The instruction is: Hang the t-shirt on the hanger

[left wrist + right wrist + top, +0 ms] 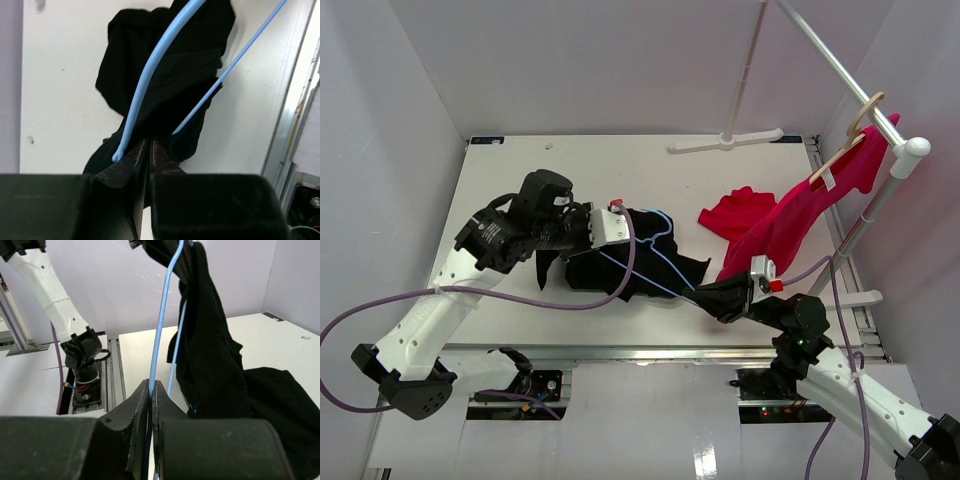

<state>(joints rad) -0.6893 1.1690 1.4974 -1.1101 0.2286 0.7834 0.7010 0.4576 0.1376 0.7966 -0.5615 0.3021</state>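
The left pincer point(149, 146) is squeezed shut on the plain black cloth t-shirt point(170, 65). The right pincer point(151, 386) is squeezed shut on the thin light-blue wire hanger point(161, 330).

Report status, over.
Left hand shut on black cloth t-shirt. Right hand shut on light-blue wire hanger. T-shirt bunched along hanger, not dressed. Red cloth shirt apart.
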